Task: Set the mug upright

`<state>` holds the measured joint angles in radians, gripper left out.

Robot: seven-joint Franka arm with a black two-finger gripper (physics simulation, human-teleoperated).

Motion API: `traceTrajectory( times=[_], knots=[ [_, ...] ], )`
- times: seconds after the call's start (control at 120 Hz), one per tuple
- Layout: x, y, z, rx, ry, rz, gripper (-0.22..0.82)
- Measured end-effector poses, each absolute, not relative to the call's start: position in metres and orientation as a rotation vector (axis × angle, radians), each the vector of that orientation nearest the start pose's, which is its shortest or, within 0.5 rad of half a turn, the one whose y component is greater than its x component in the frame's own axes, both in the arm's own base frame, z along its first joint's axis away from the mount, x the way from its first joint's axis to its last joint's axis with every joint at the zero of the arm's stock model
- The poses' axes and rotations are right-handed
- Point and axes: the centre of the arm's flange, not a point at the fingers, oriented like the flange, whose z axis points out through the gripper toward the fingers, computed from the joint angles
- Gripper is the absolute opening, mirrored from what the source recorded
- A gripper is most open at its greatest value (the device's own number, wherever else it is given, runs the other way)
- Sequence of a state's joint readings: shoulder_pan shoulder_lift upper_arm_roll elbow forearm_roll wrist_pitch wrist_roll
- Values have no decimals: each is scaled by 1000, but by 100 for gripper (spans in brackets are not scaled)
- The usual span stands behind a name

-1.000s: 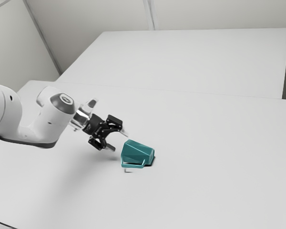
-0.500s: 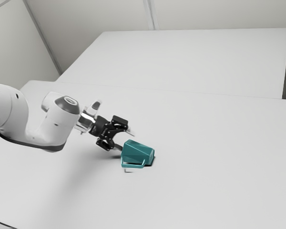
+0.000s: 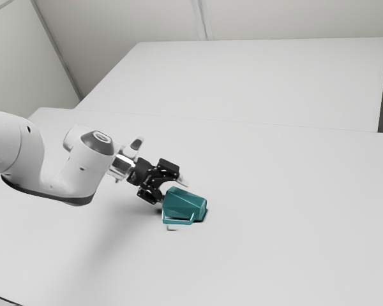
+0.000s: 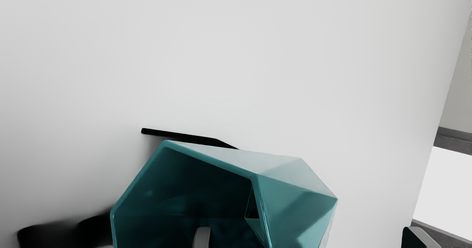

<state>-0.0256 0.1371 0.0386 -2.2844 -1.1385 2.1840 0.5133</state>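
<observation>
Mug (image 3: pixel 184 203) is lying on its side on the tabletop (image 3: pixel 274 255); its mouth is facing the gripper (image 3: pixel 174 193), its base is pointing to the exterior view's right. Handle (image 3: pixel 177 222) is sitting on the mug's near side in that view. Arm (image 3: pixel 83 169) is coming in from the exterior view's left. One finger (image 4: pixel 202 237) is overlapping the mouth (depth is staying unclear), the other (image 4: pixel 418 237) is standing outside the mug. Another flat surface (image 3: pixel 255 76) is lying behind the tabletop, and a wall (image 3: pixel 134 19) is standing behind that.

The exterior view looks down from beside the arm (image 3: pixel 76 169); the wrist view closely faces the mug (image 4: pixel 295 207) both share.
</observation>
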Motion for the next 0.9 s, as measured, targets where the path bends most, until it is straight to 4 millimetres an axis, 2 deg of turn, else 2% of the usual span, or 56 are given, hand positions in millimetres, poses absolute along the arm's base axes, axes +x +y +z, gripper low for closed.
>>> traceTrajectory(
  times=[0.108,0.492,0.667,0.783,0.9],
  knots=[
    [517,-29,290,2266,348,24,46],
    [518,-30,290,2268,328,34,2],
    [519,-35,296,2274,304,44,-7],
    [524,-40,309,2274,272,71,-13],
    [529,-43,323,2282,235,97,-14]
  ],
)
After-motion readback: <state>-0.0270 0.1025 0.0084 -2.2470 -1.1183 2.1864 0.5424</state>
